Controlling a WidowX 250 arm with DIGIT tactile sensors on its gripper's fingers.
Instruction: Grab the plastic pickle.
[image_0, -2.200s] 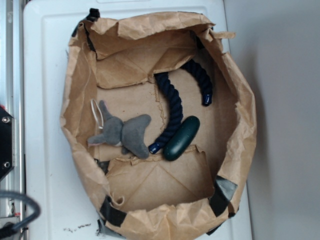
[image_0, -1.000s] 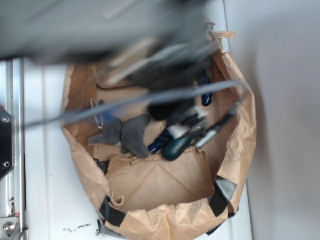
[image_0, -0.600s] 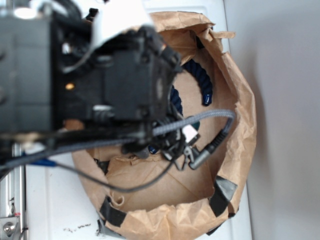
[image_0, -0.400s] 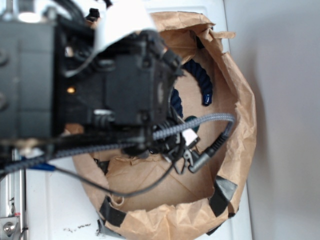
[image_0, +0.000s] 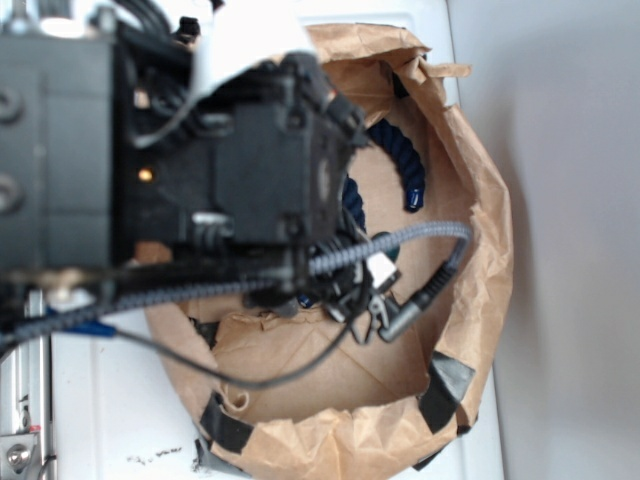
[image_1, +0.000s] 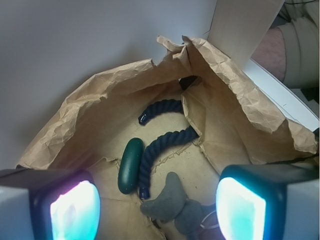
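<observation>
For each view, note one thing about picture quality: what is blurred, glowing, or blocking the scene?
Exterior view: the robot arm sits close to the lens, out of focus, blocking much of the paper bag. Wrist view: the gripper fingers glow cyan-pink, overexposed and soft, while the plastic pickle and rope are sharp.

The plastic pickle (image_1: 130, 165), glossy dark green, lies flat on brown paper.

A white table (image_0: 90, 400) carries 1 crumpled paper bag (image_0: 330, 440).

one pickle (image_1: 130, 165), one rope (image_1: 162, 142), one elephant (image_1: 175, 205)
</observation>
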